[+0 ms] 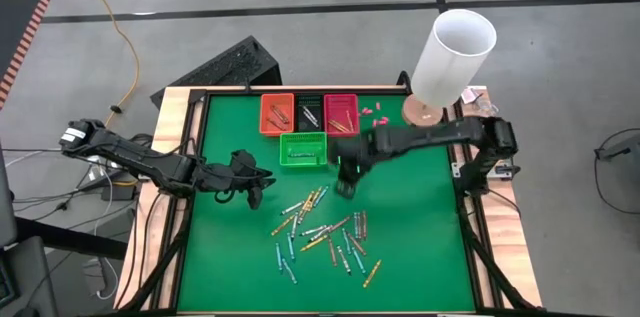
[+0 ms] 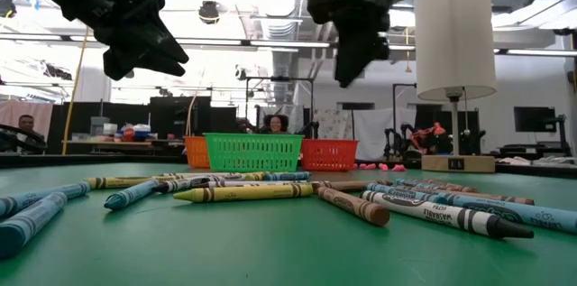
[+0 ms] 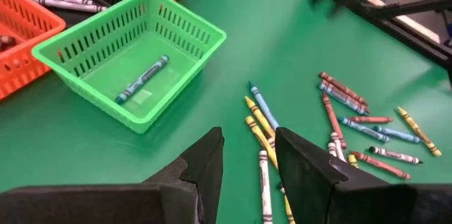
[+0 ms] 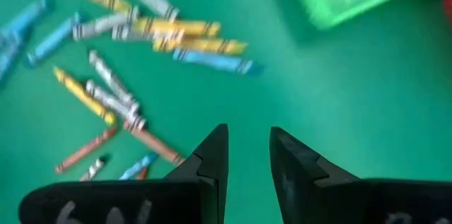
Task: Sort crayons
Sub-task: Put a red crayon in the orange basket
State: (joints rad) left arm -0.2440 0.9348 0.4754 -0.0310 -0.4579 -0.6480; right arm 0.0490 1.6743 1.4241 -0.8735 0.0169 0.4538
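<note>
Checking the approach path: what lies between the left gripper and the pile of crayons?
Only bare green mat, seen from the high view: the left gripper, open and empty, hovers just beside the crayons.

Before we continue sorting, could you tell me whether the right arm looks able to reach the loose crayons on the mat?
Probably yes: the right claw hangs open, empty, just beside the crayons, with nothing between them.

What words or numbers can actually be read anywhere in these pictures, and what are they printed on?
Only one word reads with certainty.
Crayon wrappers, low view: dark print on the white, black-tipped crayon reads "WASHABLE".
Right gripper, right wrist view: pale marks on its fingers, too blurred to read.
Baskets, lamp, table: no writing visible.
</note>
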